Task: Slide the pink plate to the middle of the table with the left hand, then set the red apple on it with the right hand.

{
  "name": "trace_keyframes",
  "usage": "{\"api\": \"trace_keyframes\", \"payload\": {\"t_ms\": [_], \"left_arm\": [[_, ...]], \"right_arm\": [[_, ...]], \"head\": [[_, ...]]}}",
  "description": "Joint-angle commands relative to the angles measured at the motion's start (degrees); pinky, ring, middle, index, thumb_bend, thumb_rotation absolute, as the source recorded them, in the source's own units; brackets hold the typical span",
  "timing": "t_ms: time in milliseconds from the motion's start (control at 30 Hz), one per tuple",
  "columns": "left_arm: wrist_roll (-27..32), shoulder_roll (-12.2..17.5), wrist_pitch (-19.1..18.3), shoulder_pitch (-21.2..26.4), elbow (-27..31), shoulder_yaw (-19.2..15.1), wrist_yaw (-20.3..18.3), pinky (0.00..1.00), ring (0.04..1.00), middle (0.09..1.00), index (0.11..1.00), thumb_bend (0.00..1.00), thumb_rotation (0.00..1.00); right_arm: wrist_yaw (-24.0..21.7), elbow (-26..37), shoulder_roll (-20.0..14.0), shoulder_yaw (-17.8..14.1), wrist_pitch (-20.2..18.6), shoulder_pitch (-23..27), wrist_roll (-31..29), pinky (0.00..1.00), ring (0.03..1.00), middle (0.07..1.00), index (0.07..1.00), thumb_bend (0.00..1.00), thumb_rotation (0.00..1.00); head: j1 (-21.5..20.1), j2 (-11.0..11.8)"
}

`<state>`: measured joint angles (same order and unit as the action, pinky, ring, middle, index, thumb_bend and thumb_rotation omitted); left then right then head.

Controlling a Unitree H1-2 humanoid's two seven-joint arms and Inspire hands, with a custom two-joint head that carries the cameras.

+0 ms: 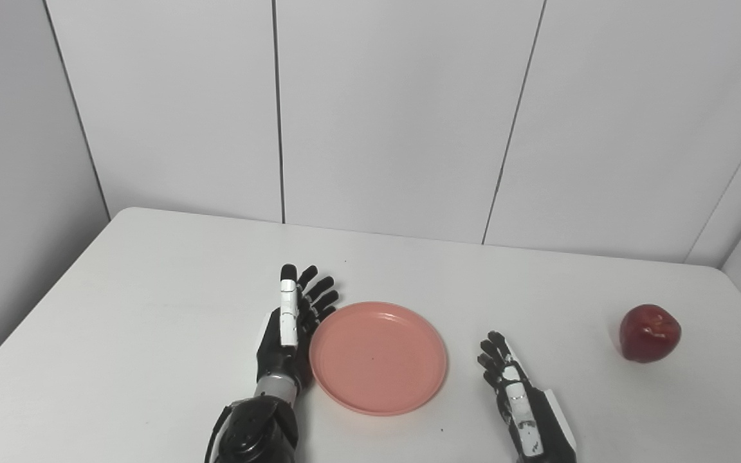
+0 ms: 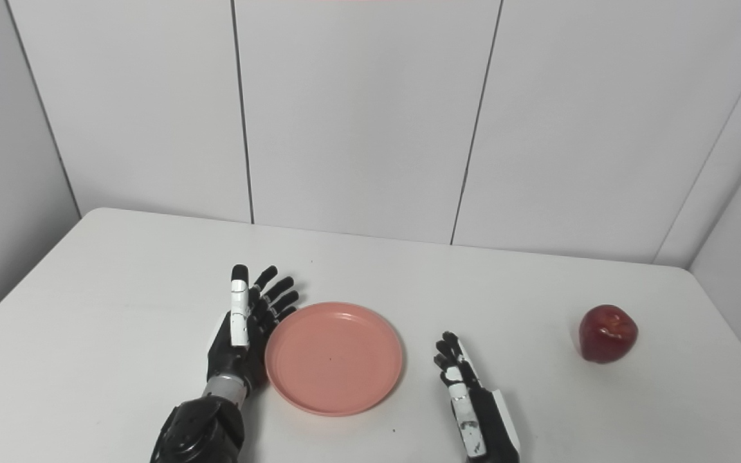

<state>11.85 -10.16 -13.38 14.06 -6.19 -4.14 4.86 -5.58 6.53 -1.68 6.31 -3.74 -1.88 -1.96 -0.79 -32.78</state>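
Left eye view showed the left hand (image 1: 290,325), fingers spread and empty, upright beside the plate's left rim, while the empty, open right hand (image 1: 520,402) waited lower right, well short of the apple (image 1: 649,333).

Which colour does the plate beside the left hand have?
The plate is plain salmon pink, without pattern; the left eye view shows it best.

- A white tabletop (image 1: 152,308) with rounded far corners fills the lower half of both views.
- Behind it stands a wall (image 1: 396,109) of pale grey panels split by thin dark vertical seams.
- Side walls angle in at left and right.
- Light is even and soft.
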Motion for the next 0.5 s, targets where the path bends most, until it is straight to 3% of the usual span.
{"api": "trace_keyframes", "payload": {"t_ms": [0,467], "left_arm": [[-0.22,-1.60,-0.84,0.86,1.67,0.62,0.49,0.89,0.844,0.843,0.877,0.77,1.00],[-0.21,-0.79,-0.99,1.09,0.91,0.68,0.13,0.87,0.837,0.845,0.879,0.77,1.00]], "right_arm": [[-0.57,0.68,0.85,0.73,-1.78,1.13,-0.16,0.98,0.944,0.948,0.956,0.89,1.00],[-0.51,0.88,0.99,0.89,-2.16,1.23,0.22,0.98,0.950,0.955,0.961,0.90,1.00]], "head": [[-0.07,-0.03],[-0.35,-0.01]]}}
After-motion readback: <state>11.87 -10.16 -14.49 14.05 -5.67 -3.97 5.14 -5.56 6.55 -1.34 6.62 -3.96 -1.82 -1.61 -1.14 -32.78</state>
